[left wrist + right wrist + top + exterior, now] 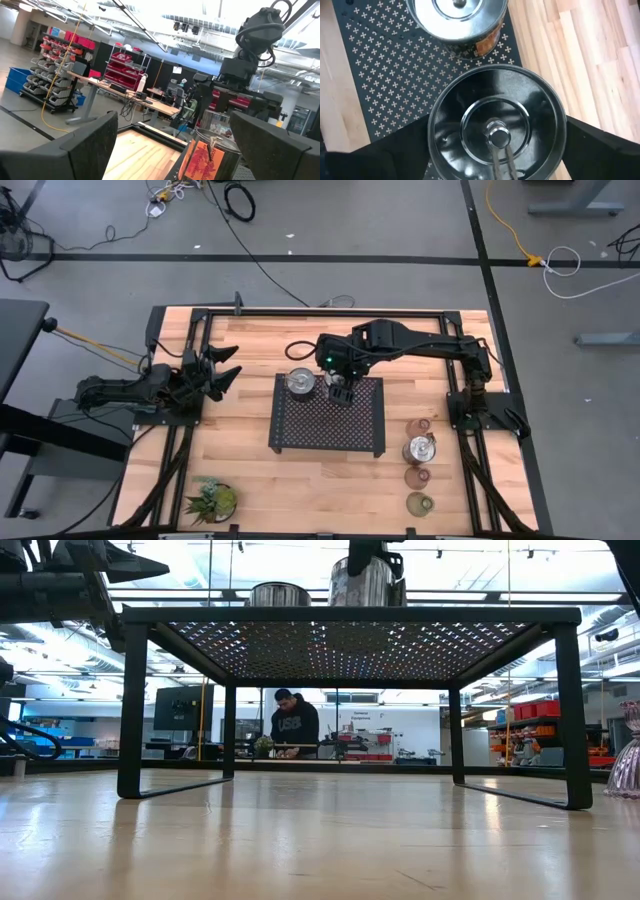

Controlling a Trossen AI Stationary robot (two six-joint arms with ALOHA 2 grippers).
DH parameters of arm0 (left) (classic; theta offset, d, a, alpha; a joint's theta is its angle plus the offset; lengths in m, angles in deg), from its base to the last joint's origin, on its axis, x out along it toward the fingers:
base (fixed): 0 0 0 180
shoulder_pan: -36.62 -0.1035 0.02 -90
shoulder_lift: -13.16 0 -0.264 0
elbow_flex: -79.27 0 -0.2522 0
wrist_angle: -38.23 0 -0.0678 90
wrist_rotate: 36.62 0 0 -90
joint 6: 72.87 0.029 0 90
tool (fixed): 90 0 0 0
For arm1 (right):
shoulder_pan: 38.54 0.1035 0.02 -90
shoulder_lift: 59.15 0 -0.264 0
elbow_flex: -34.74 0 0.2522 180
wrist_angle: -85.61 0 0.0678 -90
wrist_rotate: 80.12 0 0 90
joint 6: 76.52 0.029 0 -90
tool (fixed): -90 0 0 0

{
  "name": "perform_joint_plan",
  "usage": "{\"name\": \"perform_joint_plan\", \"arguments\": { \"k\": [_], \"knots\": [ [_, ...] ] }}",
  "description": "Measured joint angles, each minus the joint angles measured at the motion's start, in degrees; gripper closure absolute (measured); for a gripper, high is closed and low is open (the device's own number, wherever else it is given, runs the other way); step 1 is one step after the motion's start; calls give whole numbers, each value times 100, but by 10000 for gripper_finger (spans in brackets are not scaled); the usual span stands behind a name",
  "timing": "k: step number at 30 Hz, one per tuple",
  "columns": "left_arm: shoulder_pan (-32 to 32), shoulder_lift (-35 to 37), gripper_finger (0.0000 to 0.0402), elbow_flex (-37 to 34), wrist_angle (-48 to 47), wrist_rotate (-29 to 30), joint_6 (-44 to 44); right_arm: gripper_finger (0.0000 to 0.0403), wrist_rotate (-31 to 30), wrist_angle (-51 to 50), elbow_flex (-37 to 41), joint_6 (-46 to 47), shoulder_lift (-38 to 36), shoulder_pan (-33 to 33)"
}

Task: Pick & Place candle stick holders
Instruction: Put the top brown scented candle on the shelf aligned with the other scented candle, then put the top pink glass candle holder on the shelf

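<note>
My right gripper is over the black mesh tray, shut on a shiny silver candle stick holder. A second silver holder stands on the tray just to its left and also shows in the right wrist view. Off the tray's right end, four more holders stand in a row on the table: a pinkish one, a silver one, a pinkish-brown one and a greenish one. My left gripper is open and empty at the table's left. My right gripper pinches the silver holder by two opposite sides of its outer wall, one dark finger on each side. The fingers come from above, pointing down. The holder is upright, lidded top up. Whether its base rests on the tray I cannot tell.
A small green potted plant stands at the near left. The tray stands on thin legs. Bare wood lies between the tray and the left arm. In the low view a person is far back in the room.
</note>
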State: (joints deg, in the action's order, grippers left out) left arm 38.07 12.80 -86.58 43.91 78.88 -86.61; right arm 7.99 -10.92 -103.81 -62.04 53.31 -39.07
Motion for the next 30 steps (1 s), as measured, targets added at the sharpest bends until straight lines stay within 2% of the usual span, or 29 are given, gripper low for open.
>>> {"name": "perform_joint_plan", "arguments": {
  "k": [4,11,18,25,30],
  "knots": [
    [1,0,16,1,1,0,0,12,-8,101,-2,0,-3,-2],
    [0,0,16,2,0,-2,0,39,131,261,-2,0,-4,0],
    [0,0,16,1,0,-2,-1,42,127,225,-2,-6,-4,0],
    [1,0,16,0,0,-1,-4,42,-490,63,-2,-254,-17,-39],
    [1,0,16,1,0,-1,-20,42,-513,-327,-2,-450,-96,-113]
  ]
}}
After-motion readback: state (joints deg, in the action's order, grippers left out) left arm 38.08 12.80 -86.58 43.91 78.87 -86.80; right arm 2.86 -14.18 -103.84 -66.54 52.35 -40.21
